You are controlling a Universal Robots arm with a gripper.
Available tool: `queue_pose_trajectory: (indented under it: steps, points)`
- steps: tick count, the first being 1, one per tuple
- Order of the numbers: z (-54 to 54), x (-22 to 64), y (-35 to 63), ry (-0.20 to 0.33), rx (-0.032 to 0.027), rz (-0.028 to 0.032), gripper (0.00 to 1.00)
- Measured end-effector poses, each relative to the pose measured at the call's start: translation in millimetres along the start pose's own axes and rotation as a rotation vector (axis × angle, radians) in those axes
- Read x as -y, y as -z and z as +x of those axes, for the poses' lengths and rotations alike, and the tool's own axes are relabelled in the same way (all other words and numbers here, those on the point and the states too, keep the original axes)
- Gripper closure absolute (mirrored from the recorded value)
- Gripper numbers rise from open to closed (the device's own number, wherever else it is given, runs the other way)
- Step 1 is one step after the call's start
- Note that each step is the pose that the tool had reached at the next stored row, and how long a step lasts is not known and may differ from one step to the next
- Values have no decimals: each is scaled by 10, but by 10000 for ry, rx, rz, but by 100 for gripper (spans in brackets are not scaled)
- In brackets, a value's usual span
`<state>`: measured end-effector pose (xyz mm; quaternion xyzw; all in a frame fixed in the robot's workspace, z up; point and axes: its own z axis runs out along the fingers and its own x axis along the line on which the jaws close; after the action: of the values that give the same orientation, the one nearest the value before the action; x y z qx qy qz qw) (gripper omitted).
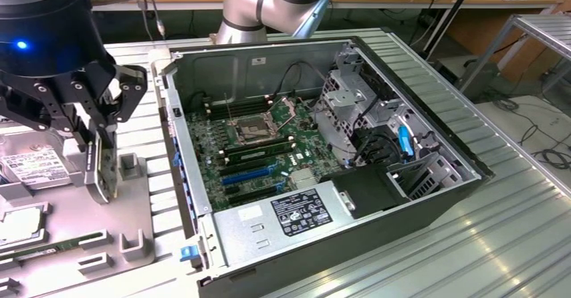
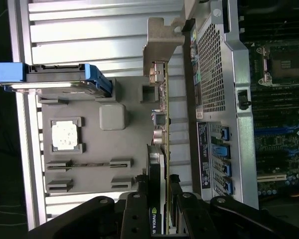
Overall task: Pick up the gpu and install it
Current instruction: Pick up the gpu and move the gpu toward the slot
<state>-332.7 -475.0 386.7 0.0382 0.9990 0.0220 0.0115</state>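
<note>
Beside the case, the claw grips an NVIDIA-marked gpu

The gpu is green with black face, silver bracket; tray is grey.

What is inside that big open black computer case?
A green motherboard with a processor socket, a silver power supply and a metal drive cage. Whatever lies beneath them is covered.

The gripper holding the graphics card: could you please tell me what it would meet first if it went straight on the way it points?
Probably the grey tray below it, with the graphics card held in the gripper touching first; the remaining gap is hard to judge.
</note>
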Motion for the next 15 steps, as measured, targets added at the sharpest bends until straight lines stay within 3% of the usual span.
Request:
queue_pose_trajectory:
  steps: [15]
  points:
    - [-3, -7, 160, -10, 1, 0, 73]
